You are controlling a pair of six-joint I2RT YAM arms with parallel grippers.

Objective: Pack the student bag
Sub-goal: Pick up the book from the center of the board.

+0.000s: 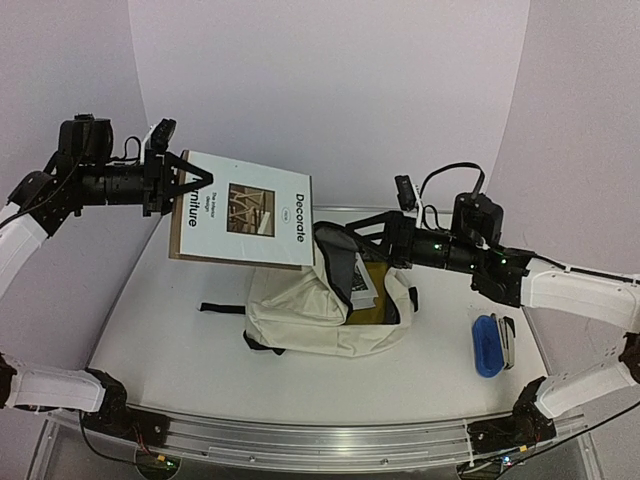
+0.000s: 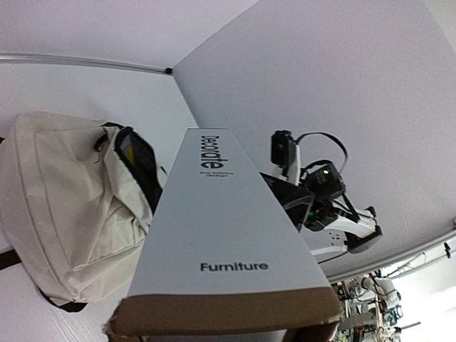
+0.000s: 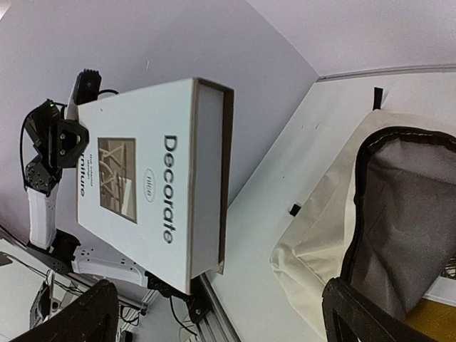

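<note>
Clamped in the left gripper point(image 1: 185, 187): one short edge of the Decorate book point(image 1: 245, 212), aloft, long axis running rightward. Below and right of it on the table point(image 1: 160, 330), the student bag point(image 1: 300, 310), mouth toward the right gripper point(image 1: 372, 240). Splayed wide there, nearer the opening, no grip evident.

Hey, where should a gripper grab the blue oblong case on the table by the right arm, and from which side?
Probably across its narrow width, around the middle of the blue oblong case, coming straight down from above: it lies flat, long axis running near to far. A small grey object sits close along its right edge, leaving that jaw little room.
</note>
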